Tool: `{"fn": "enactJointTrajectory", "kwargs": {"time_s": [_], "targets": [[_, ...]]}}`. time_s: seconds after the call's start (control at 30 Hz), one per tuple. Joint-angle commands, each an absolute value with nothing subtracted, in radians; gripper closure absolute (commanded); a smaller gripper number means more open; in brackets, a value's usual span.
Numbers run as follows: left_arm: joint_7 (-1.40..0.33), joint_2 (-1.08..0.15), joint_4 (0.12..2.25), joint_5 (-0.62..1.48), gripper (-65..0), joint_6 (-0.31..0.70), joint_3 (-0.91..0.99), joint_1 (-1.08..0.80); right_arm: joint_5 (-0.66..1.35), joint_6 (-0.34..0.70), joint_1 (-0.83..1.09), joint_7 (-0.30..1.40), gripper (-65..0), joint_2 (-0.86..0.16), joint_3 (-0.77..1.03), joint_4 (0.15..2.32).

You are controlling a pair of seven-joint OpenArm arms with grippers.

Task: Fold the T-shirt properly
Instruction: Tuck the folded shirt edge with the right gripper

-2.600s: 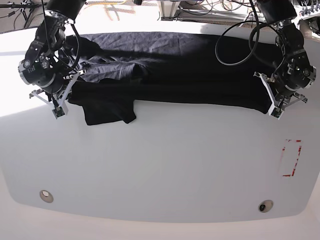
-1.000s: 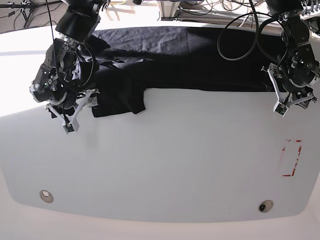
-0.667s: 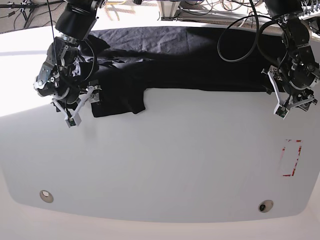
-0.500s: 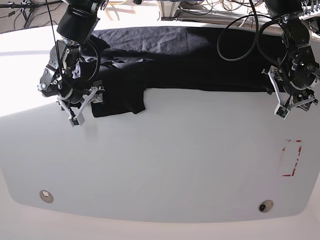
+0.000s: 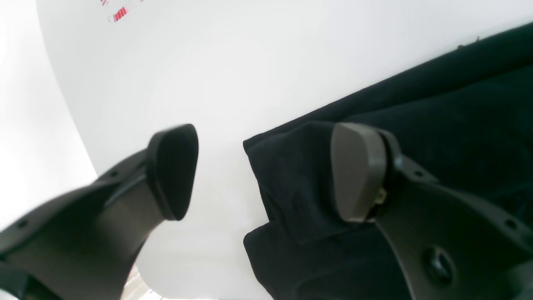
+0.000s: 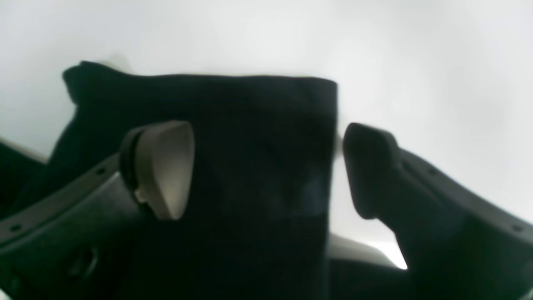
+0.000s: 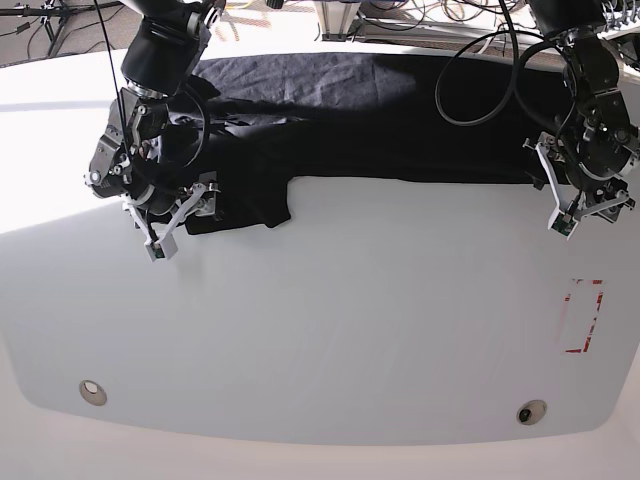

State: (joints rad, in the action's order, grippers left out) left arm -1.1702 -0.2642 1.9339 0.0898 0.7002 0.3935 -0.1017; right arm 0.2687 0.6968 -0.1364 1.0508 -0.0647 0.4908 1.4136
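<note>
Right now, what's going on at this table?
A two-arm robot is folding a black T-shirt laid across the far side of a white table. The right gripper hangs open over the sleeve, one finger on either side of its edge. The left gripper is open at the shirt's other end. Neither holds cloth.

both arms reach down from the far side – the left gripper [image 7: 580,200] and the right gripper [image 7: 170,222] each point downward, jaws spread wide, gripping nothing.

White table [image 7: 330,330], red dashed rectangle [image 7: 583,316], two round holes [image 7: 92,391]
</note>
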Motion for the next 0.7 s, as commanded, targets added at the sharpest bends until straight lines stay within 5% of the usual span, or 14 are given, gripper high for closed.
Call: {"fn": "enactJointTrajectory", "kwargs": {"time_s": [0.0, 0.27, 0.43, 0.57, 0.67], "targets": [[-1.158, -0.278, 1.936, 0.091, -45.1, 0.698, 0.398, -0.090, 0.269, 0.698, -0.119, 1.099, -53.1, -0.038, 0.472, 1.449], [-1.158, -0.278, 1.925, 0.091, -45.1, 0.698, 0.398, -0.090, 0.268, 0.698, -0.074, 1.084, -51.0, -0.030, 0.374, 1.503], [-1.156, -0.280, 1.923, 0.091, -45.1, 0.698, 0.398, -0.090, 0.263, 0.698, -0.076, 1.053, -29.3, -0.031, 0.374, 1.497], [-1.156, -0.280, 1.923, 0.091, -45.1, 0.698, 0.398, -0.090, 0.262, 0.698, -0.081, 1.041, -1.0, -0.036, 0.371, 1.497], [-1.156, -0.280, 1.923, 0.091, -45.1, 0.698, 0.398, -0.090, 0.271, 0.698, -0.082, 1.041, -0.3, -0.062, 0.364, 1.506]]}}
